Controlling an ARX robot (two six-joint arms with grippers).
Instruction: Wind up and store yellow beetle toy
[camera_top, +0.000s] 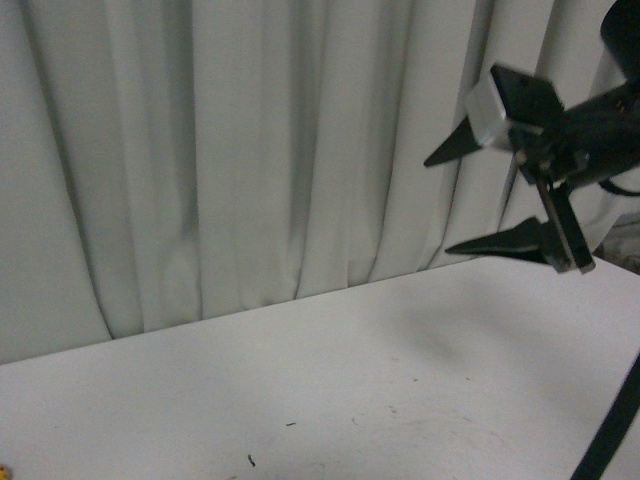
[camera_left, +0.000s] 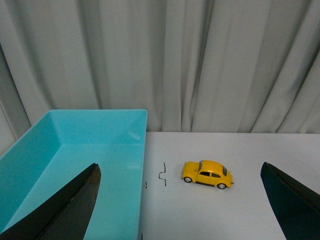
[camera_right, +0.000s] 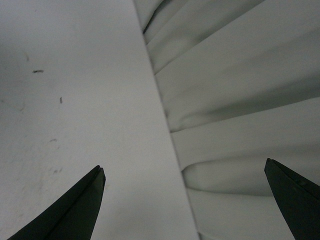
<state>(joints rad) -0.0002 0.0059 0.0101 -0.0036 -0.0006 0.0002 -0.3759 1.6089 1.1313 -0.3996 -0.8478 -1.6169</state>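
One yellow beetle toy, one teal bin; left tool, right tool wide, empty.

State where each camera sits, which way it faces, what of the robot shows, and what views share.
Front view: on the body, facing across the white table to the curtain; the open right gripper shows raised at the right.
Left wrist view: on the left wrist, facing the yellow beetle toy beside a turquoise bin; the open left gripper frames them.
Right wrist view: on the right wrist, facing the table's edge and curtain; that gripper's tips show.
Shared: table and curtain in all three; right gripper in two.
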